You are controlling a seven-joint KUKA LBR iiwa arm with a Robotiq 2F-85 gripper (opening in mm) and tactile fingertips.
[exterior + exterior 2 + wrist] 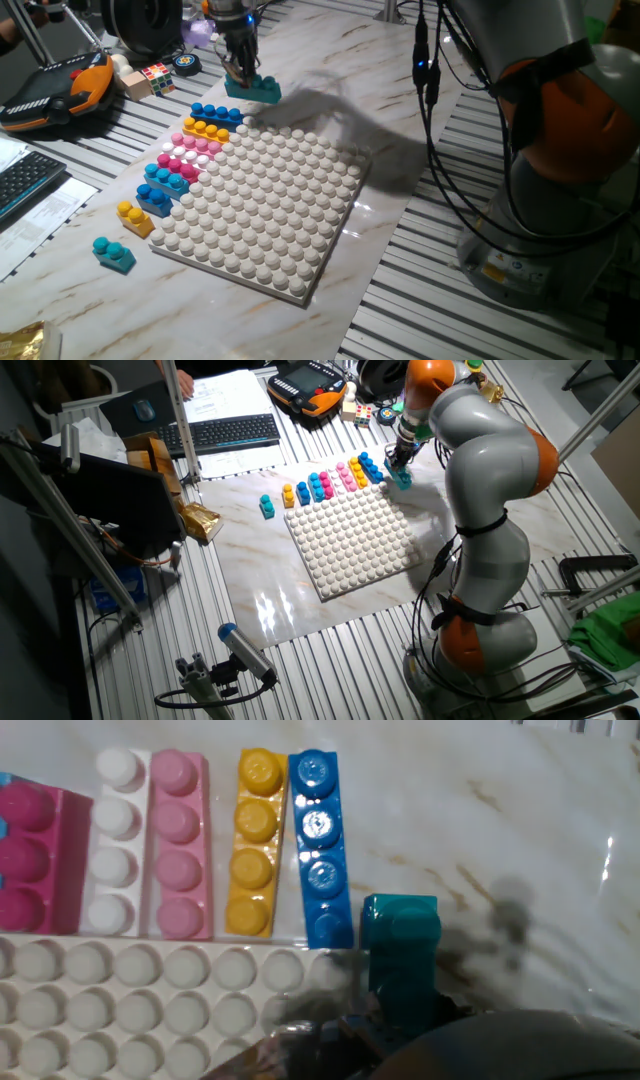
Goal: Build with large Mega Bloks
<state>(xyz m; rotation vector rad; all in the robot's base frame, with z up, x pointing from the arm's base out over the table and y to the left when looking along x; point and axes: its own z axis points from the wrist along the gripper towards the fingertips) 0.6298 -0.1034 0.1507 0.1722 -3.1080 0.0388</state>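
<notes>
Teal brick [253, 88] apparently gripped by closed jaws of the gripper [240, 72], held just beside the blue brick [322, 850], at the white studded baseplate [270, 205] corner, above marble surface [400, 90]

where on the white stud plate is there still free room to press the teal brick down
All of the white stud plate is bare: everything from the brick rows toward the near and right edges. It is bare along the far-left edge too, just off which the blue brick, yellow brick and pink brick lie side by side. The pincer holds the teal brick beside that corner.
</notes>
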